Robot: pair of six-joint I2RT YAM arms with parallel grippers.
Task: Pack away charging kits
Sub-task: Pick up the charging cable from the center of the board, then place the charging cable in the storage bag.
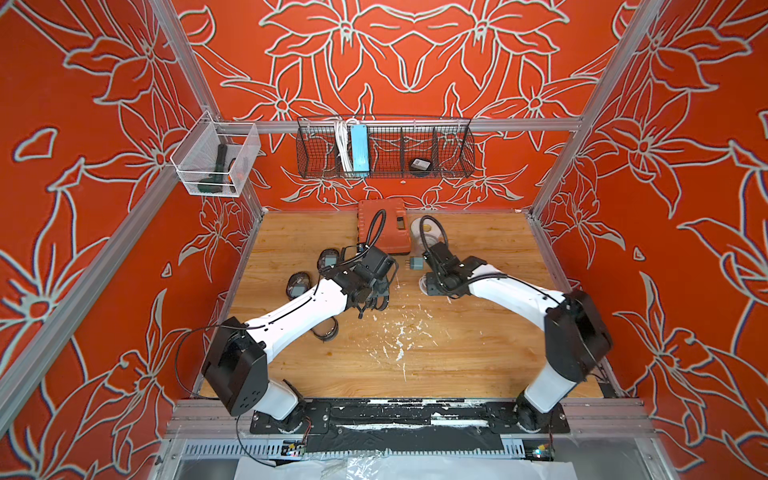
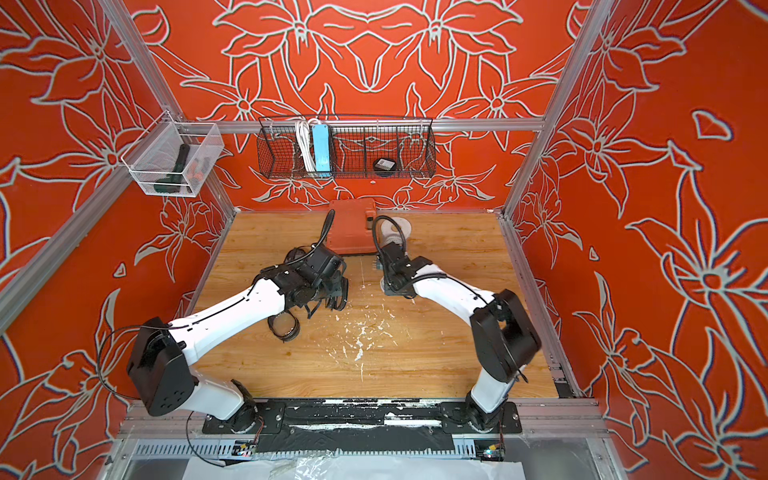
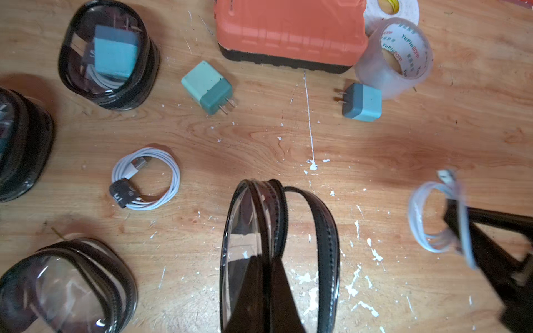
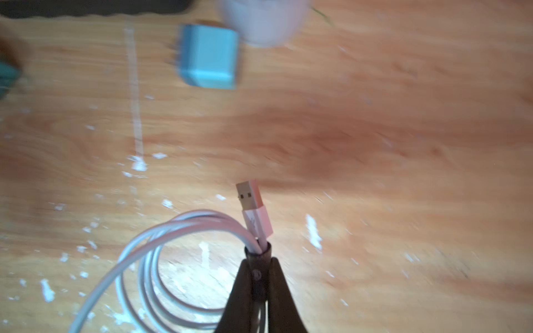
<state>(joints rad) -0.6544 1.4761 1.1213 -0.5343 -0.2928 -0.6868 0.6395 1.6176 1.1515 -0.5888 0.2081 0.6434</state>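
My left hand is pressed together on the rim of an open pouch, holding it on edge with its mouth gaping. My right hand pinches a coiled white cable at its dark band. The coil seems lifted clear of the surface and hangs near the pouch. I judge this is the loading step for one kit. Next I need to swing the coil across and feed it into the mouth without the loops snagging on the zipper edge, then let go. A loose teal plug lies near the orange case, and a second plug sits just beside the clear tape roll. A spare cable waits on the wood. A filled pouch already holds a plug and cable, and an empty pouch sits apart. Nothing lies between the coil and the mouth.
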